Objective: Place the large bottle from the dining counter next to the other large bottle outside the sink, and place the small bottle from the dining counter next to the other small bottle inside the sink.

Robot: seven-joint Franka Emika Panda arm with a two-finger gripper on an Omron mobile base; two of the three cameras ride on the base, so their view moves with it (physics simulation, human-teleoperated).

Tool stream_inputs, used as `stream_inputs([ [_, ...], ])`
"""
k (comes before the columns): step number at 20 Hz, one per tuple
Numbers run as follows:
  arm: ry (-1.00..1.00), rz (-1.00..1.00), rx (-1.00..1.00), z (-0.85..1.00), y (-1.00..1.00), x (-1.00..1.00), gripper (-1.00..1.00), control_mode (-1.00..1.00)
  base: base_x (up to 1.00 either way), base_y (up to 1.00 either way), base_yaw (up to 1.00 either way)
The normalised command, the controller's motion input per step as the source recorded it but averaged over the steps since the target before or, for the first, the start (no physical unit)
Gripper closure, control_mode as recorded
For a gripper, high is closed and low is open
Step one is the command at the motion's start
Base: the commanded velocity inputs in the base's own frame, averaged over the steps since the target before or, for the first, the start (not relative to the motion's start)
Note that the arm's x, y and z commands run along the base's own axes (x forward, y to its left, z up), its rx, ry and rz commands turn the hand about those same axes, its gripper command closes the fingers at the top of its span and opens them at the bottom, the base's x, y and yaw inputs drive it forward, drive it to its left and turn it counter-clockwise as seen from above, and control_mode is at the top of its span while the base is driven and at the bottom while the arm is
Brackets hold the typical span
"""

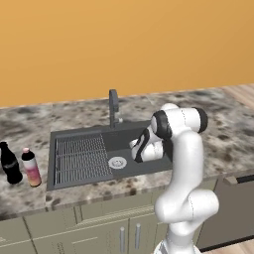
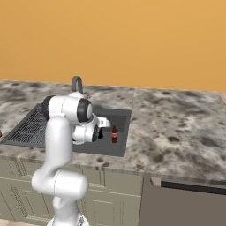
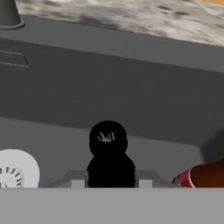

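Counter, left: the tall all-dark cola-like bottle point(image 1: 10, 162) and the tall pale pink bottle point(image 1: 31, 167) are being kept side by side outside the dark grey rectangular sink point(image 1: 79, 159).
Claw: the two-finger gripper point(image 3: 111, 178) is being held closed around the short dark bottle point(image 3: 109, 154), upright, over the basin floor.
Bearing: the short red bottle point(image 2: 114, 134) is being shown just beside, to the right.

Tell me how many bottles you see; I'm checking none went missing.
4: the dark large bottle and pink one on the counter left of the sink; red and dark small ones in the basin.
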Motion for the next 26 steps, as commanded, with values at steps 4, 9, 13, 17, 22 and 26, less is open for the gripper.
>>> stream_inputs([
  [4, 0.00, 0.00, 0.00, -0.26, -0.06, 0.32, 1.00, -1.00, 0.00, 0.00, 0.00],
  [9, 0.00, 0.00, 0.00, -0.30, -0.02, 0.37, -1.00, -1.00, 0.00, 0.00, 0.00],
  [13, 0.00, 0.00, 0.00, -0.36, -0.02, 0.38, -1.00, -1.00, 0.00, 0.00, 0.00],
  [17, 0.00, 0.00, 0.00, -0.34, -0.05, 0.26, -1.00, -1.00, 0.00, 0.00, 0.00],
  [22, -0.03, 0.00, 0.00, -0.09, -0.06, 0.14, -1.00, -1.00, 0.00, 0.00, 0.00],
  [26, -0.12, 0.00, -0.01, 0.56, 0.00, 0.00, -1.00, -1.00, 0.00, 0.00, 0.00],
])
